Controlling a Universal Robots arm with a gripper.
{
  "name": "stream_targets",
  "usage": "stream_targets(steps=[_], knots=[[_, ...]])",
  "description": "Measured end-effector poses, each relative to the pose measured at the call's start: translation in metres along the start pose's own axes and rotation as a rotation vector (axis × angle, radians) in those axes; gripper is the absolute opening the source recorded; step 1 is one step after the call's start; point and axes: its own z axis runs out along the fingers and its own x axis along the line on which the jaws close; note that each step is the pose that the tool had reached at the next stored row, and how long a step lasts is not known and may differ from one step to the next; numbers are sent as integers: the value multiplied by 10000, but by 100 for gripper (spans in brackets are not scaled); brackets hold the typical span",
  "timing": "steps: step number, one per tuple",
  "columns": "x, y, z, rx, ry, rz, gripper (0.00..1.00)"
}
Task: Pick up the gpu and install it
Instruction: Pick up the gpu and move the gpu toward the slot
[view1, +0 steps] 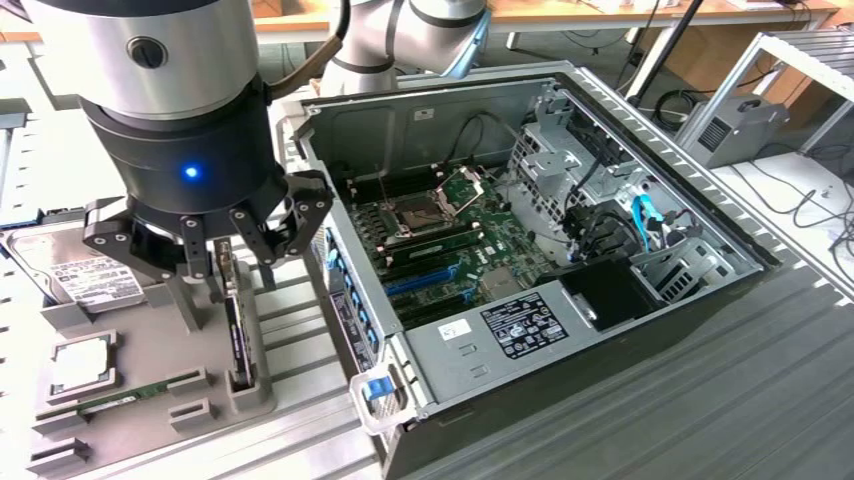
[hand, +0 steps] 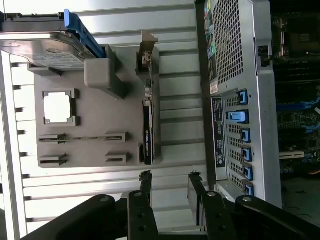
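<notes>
The gpu (view1: 240, 335) stands on its long edge in a slot of the grey holder tray (view1: 147, 330), just off the exterior view's left of the open computer case (view1: 360, 125). I'd say it is propped upright so fingers can come down either side of it. The gripper (view1: 230, 262) hangs right above it, partly open and holding nothing. A hard drive (view1: 67, 270) and a processor (view1: 83, 360) sit in the tray's other pockets, further left.
</notes>
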Motion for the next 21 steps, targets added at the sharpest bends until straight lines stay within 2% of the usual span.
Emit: stream_targets(steps=[21], knots=[[2,-4,90,-1,-1,0,42]])
